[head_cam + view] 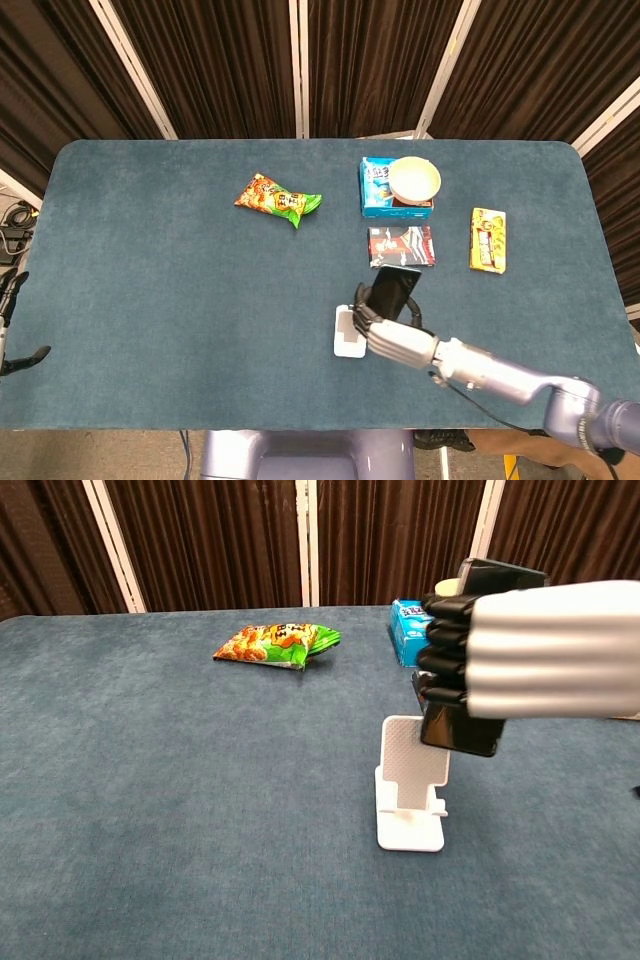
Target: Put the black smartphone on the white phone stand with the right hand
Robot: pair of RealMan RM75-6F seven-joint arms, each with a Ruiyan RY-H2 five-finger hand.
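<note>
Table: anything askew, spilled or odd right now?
Nothing spilled or damaged. One oddity: the bowl sits on top of the blue box rather than on the table. The phone stand stands upright, and the right hand holds the phone just above it, not yet seated.
</note>
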